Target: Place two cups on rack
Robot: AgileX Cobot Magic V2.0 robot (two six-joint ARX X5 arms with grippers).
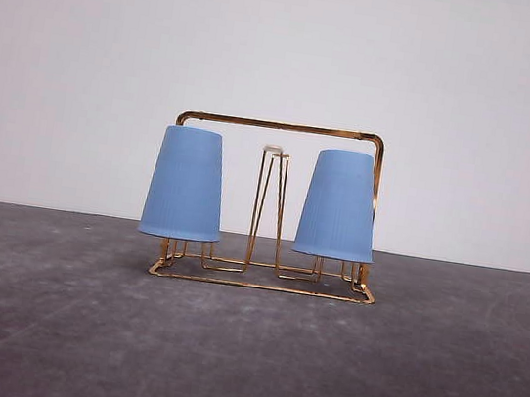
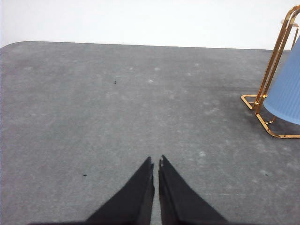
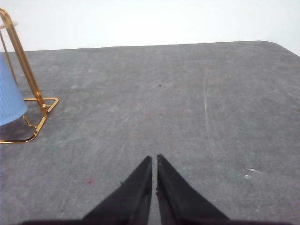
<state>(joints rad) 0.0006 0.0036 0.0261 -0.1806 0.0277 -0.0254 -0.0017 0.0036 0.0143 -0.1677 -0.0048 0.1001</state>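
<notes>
Two cups [image 1: 186, 184] [image 1: 339, 205] inverted on rack [image 1: 283, 127]

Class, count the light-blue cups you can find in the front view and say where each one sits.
2. One cup hangs upside down at the left end of the gold wire rack; the other cup hangs upside down at its right end.

Light is even and diffuse, probably from overhead, leaving the white wall flat and slightly bluish. The grey worktop [image 1: 49, 326] darkens toward its near corners in the front view. Only a faint shadow sits under the rack [image 1: 261, 282]. The gold wire carries small glints. In the wrist views the cup [image 2: 287, 91] at the frame edge looks soft, the worktop's far edge bowed.
</notes>
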